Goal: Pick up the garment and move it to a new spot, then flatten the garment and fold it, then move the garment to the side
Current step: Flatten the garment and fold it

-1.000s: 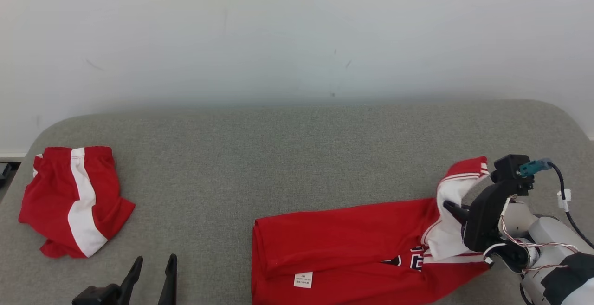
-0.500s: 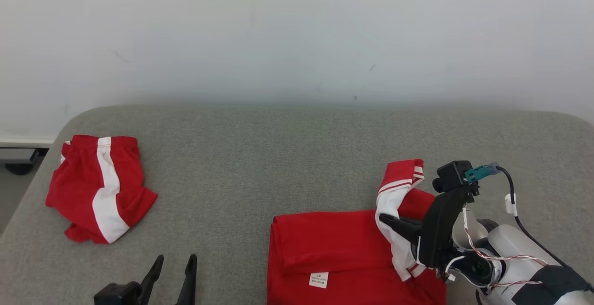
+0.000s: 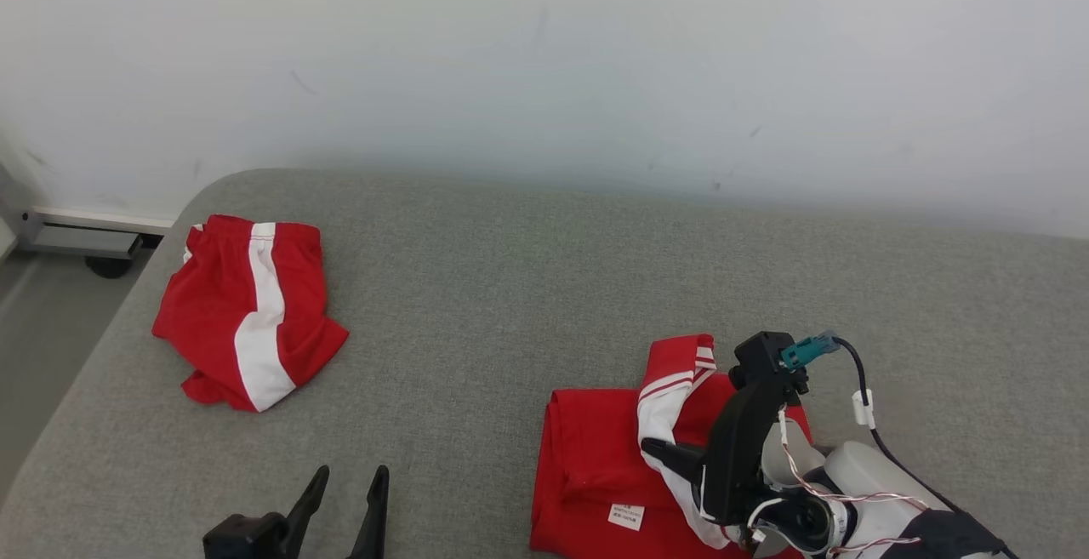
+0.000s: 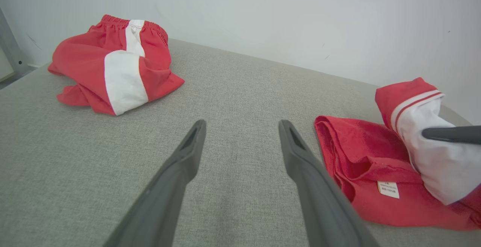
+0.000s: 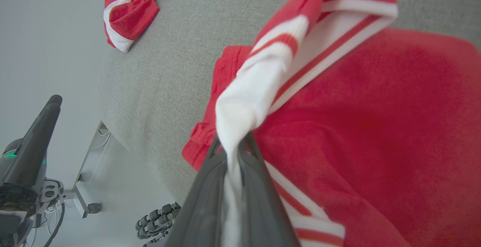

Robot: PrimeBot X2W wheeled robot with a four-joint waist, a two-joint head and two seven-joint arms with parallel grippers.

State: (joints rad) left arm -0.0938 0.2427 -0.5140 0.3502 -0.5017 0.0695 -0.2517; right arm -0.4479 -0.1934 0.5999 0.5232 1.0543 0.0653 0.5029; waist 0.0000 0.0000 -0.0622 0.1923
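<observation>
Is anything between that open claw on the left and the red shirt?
Nothing visible. Only bare grey padding lies between the left gripper and the red shirt; the red shorts sit off to the other side. The right gripper pinches the shirt's white sleeve.

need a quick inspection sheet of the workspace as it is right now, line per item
surface: grey fabric-covered top, flat, no stains seen
job's things: red garment lies folded at the near right, label showing; its white striped sleeve is lifted above it
clutter: red and white shorts bunched at the far left
hands: left hand open, holding nothing, over bare surface; right hand shut on the sleeve
cables: black cable with a teal plug, plus thin wires, at the right wrist
surroundings: scuffed white wall behind; metal frame with a wheel on the floor at the far left
</observation>
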